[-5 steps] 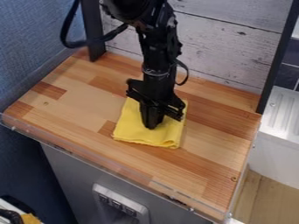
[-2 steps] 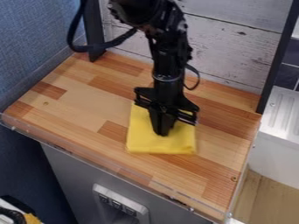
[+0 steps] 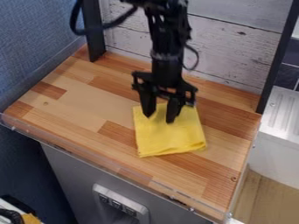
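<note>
Since the earlier frame, my gripper (image 3: 159, 117) has risen and its fingers have spread wide, while the yellow cloth (image 3: 172, 136) has turned slightly. I see nothing clamped between them; I can't tell whether the tips touch the fabric. They sit over its back part, most of it lying toward the wooden counter's (image 3: 76, 109) front edge, nearly square, without a clear long axis. Behind stands the plank wall (image 3: 234, 54).

Wooden countertop (image 3: 76, 103) in mixed brown tones, yellow cloth (image 3: 169, 138) on it
</note>
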### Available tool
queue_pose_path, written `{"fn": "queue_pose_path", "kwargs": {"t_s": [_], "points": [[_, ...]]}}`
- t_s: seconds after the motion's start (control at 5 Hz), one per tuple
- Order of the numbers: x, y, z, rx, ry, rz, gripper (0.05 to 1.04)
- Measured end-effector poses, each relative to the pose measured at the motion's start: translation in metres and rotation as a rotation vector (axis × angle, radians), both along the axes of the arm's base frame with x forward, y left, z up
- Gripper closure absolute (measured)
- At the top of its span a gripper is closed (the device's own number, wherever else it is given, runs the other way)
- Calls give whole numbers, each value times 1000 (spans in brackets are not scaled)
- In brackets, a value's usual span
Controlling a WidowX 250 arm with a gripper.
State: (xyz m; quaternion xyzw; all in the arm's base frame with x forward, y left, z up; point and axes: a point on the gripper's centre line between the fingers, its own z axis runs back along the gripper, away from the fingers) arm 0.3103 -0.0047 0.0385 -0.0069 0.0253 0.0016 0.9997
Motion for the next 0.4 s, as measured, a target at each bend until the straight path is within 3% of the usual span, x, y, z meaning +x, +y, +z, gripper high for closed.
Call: {"fn": "queue_pose_path", "kwargs": {"t_s": [0.2,0.4], "points": [[9,20,13,0,-8,7,93],[18,39,25,1,-31,0,83]]}}
